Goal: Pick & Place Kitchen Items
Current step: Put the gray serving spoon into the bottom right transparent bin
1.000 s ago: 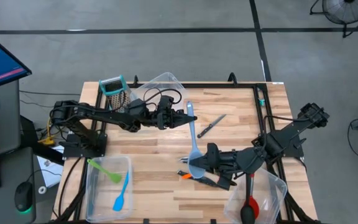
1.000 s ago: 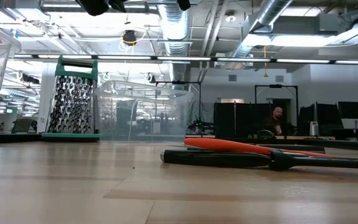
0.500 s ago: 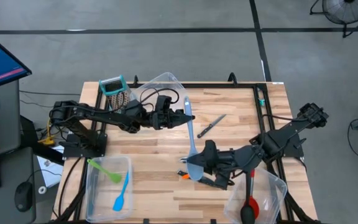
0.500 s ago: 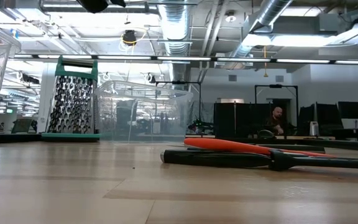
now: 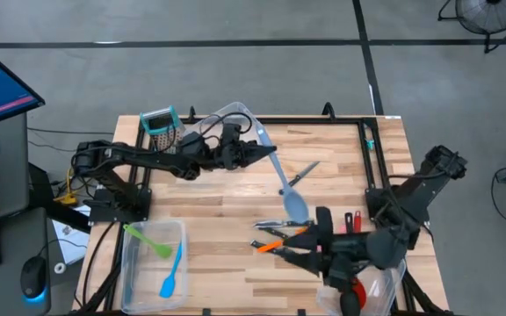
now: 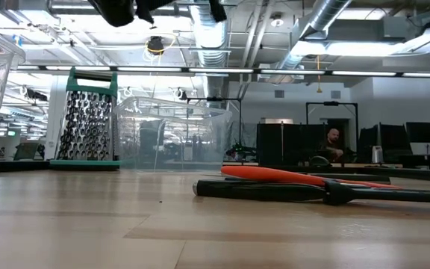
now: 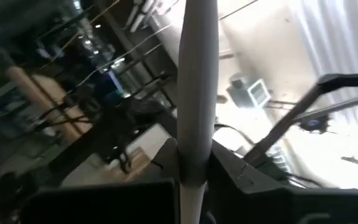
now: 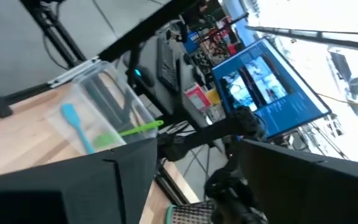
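since a second before, right arm had pulled back toward the near right corner of the counter (image 5: 235,263), letting go of the light blue spatula (image 5: 286,189); left arm had swung the spatula's blade end away from the orange-and-black pile and out over mid-counter.

left gripper (image 5: 255,151) sat near the far edge, beside the clear tub (image 5: 235,114) and the box grater (image 5: 162,128), fingers clamped on the spatula's handle. left wrist view showed the pale handle (image 7: 194,93) running straight out from between the dark fingers (image 7: 247,177). spatula slanted from the gripper toward the middle, blade end (image 5: 296,207) just above the pile of utensils.

right gripper (image 5: 301,254) hung high at the near right, fingers spread wide, nothing between them; right wrist view showed the gap between the two fingers (image 8: 123,180) clear.

orange utensil (image 5: 271,245) and black-handled utensils (image 5: 281,230) lay together on the counter near the right gripper. low view: orange handle (image 6: 290,176) resting on top of a black one (image 6: 275,190).

small knife (image 5: 299,175) lay apart, toward the far right, just beside the spatula's shaft.

near left tub (image 5: 152,259) held a green spatula (image 5: 148,240) and a blue spatula (image 5: 172,279). near right tub (image 5: 385,276) held red utensils (image 5: 355,285), partly hidden by the arm.
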